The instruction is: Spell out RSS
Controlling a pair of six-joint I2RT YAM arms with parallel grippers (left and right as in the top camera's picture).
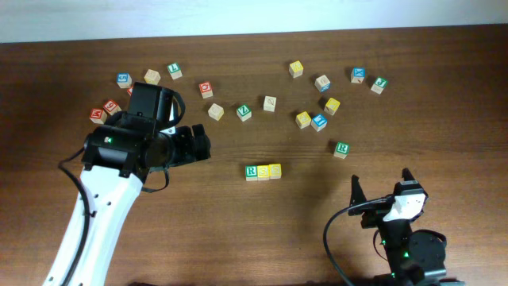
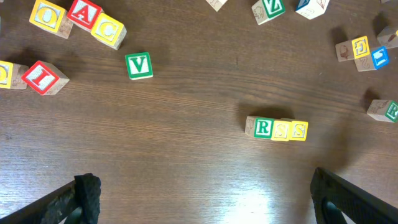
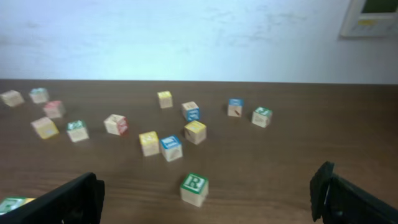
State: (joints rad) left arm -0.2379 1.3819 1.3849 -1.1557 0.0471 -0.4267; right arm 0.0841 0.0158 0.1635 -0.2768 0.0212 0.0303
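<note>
Three letter cubes stand side by side in a row reading RSS in the middle of the table: a green R (image 1: 252,171) (image 2: 263,127), a yellow S (image 1: 263,171) (image 2: 281,130) and a second yellow S (image 1: 275,170) (image 2: 299,130). They touch one another. My left gripper (image 1: 202,146) (image 2: 202,196) hovers to the left of the row, open, with nothing between its fingers. My right gripper (image 1: 381,179) (image 3: 208,206) is at the front right, well apart from the row, open and empty. The row's green end just shows at the right wrist view's lower left edge (image 3: 11,204).
Another green R cube (image 1: 340,149) (image 3: 194,185) stands alone in front of my right gripper. A green V cube (image 1: 244,112) (image 2: 138,65) and several red, blue, yellow and plain cubes are scattered across the back of the table (image 1: 444,87).
</note>
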